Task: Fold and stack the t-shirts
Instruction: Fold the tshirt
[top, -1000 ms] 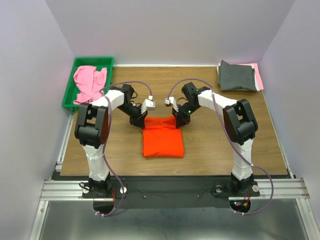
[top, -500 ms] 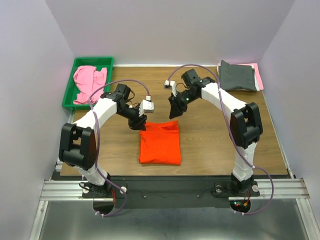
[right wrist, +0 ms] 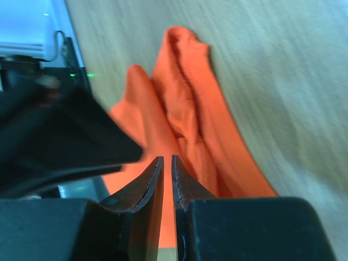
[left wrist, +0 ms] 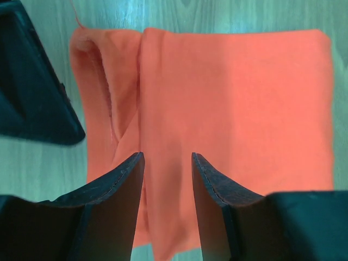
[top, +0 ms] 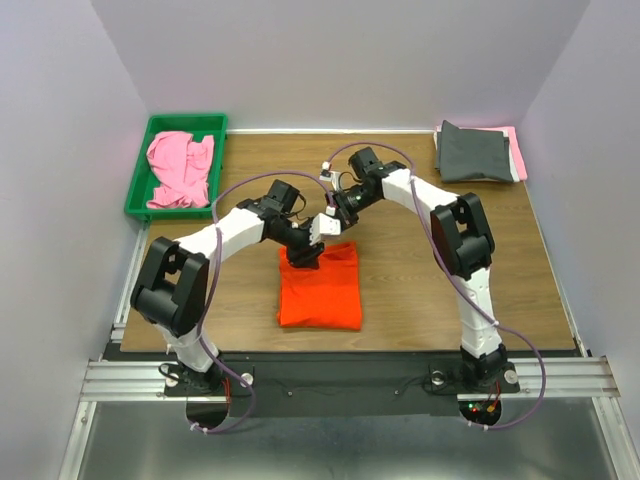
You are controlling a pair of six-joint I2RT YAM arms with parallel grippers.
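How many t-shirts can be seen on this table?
4: orange shirt in the middle, pink shirt crumpled in the green tray, dark grey shirt at the far right corner, pink edge beneath it. More may be hidden.

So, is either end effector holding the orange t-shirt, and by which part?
The left end effector is open above the orange t-shirt, holding nothing. The right end effector is nearly closed near its far edge; a hold cannot be told.

We count 1 bright orange folded cloth t-shirt [top: 320, 292], 1 crumpled light pink cloth t-shirt [top: 180, 166], 1 dark grey folded cloth t-shirt [top: 474, 151], 1 light pink folded cloth [top: 518, 152], 1 green plastic tray [top: 139, 187] and 1 brown wooden table [top: 425, 295].
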